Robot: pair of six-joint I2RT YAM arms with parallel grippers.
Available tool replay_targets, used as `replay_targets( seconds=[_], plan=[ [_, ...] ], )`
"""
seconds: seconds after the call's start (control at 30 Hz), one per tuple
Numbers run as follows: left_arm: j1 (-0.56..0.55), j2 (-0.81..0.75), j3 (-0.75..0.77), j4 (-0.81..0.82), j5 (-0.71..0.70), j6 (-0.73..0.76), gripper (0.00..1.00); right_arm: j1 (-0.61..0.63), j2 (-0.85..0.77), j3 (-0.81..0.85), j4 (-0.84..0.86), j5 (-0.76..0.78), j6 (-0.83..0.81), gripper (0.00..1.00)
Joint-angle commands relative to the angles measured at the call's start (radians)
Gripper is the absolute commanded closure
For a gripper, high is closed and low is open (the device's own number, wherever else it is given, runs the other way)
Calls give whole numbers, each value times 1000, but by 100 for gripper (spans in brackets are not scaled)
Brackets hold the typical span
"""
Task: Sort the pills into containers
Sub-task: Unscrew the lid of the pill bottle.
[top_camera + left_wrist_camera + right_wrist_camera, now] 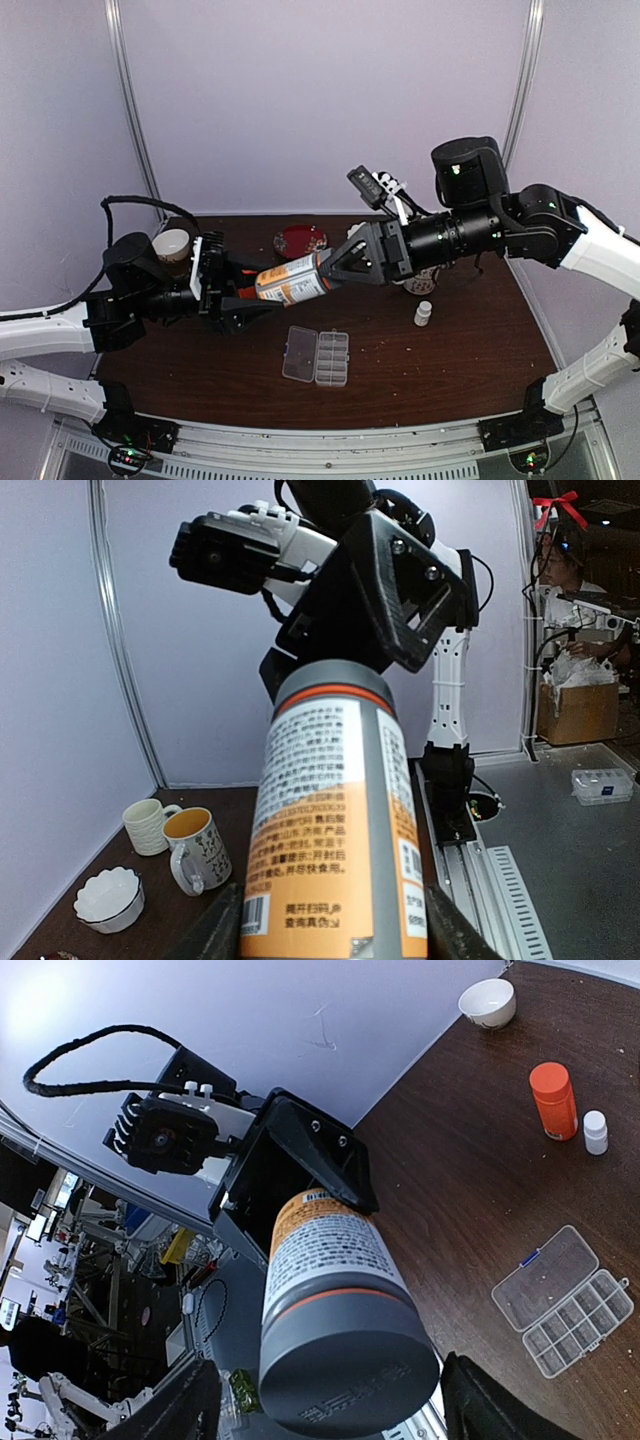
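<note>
Left claw (243, 293) is clamped on the base of the orange-labelled bottle (290, 281), holding it sideways above the desk (450, 350) — right claw (335, 270) straddles its grey cap (350, 1365), fingers wide, gaps either side. The pill box (331, 358) lies open on the desk just below

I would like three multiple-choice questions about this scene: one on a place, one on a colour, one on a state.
1. Where is the pill box? A) on the table B) on a plate C) in a gripper
2. What colour is the cap of the big bottle? A) red B) grey C) white
3. How is the lid of the pill box? A) shut B) taken off C) open
Answers: 1 A, it rests on the bare wood; 2 B, the right wrist view shows a grey cap; 3 C, the lid lies flat beside the cells.
</note>
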Motion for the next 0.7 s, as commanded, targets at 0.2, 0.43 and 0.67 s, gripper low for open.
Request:
replay_targets(
  seconds=[0.2, 0.43, 0.67],
  plan=[
    [5, -4, 37, 45, -2, 9, 100, 4, 29, 38, 11, -52, -16, 57],
    [5, 2, 33, 68, 6, 0, 100, 4, 12, 30, 49, -42, -454, 78],
    [5, 21, 42, 83, 13, -19, 100, 4, -8, 5, 78, -123, -1248, 89]
  ],
)
